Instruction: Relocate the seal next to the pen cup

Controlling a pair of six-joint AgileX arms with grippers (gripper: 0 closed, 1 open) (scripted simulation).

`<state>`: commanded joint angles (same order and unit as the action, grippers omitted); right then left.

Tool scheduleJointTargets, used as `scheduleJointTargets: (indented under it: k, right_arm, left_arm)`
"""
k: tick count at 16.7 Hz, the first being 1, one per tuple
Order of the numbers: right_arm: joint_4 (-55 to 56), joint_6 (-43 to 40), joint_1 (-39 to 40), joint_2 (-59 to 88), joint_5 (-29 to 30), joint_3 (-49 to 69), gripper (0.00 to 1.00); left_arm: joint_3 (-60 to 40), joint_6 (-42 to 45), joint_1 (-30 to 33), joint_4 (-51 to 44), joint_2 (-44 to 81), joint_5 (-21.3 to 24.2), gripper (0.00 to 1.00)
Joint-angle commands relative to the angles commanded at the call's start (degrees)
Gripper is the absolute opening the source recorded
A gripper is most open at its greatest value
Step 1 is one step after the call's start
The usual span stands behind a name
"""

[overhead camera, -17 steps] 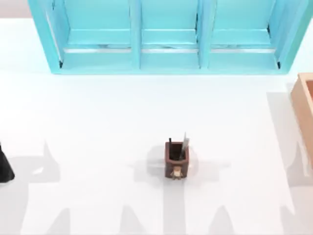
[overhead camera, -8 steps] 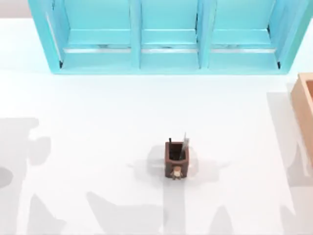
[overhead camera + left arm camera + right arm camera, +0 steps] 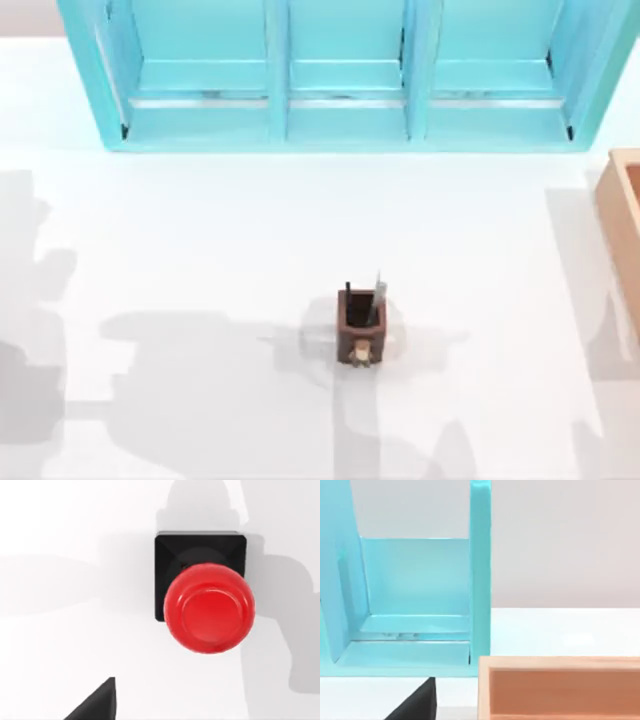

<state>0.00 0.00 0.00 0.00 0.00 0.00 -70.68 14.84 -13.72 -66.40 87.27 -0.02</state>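
The seal (image 3: 209, 607), a glossy red rounded knob on a black square base, stands upright on the white table right under the left wrist camera. A black piece of my left gripper (image 3: 97, 706) shows beside it, apart from the seal and touching nothing. The pen cup (image 3: 359, 325), a small dark-brown square holder with a black pen, a grey stick and a tan figure on its front, stands near the table's middle. A black piece of my right gripper (image 3: 417, 703) hangs near the light-wood box.
A turquoise shelf unit (image 3: 340, 75) with three bays spans the back of the table, and the right wrist view shows one bay (image 3: 420, 605). A large light-wood box (image 3: 625, 235) sits at the right edge, close below the right wrist camera (image 3: 560, 690).
The dark shape of my left arm at the top view's left edge has gone out of the picture. The arm shadows on the table have shifted. The pen cup has not moved.
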Motion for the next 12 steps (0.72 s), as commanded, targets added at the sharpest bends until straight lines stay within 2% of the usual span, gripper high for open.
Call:
scheduleJointTargets:
  k: [5,12]
  right_arm:
    - [0.0,0.0,0.0,0.0,0.0,0.0,1.0]
    - [0.0,0.0,0.0,0.0,0.0,0.0,1.0]
  left_arm:
    - [-8.4,1.6,-1.5,-6.5,8.9,0.0,1.0]
    - [-7.5,1.6,-1.3,-5.6,9.1,0.0,1.0]
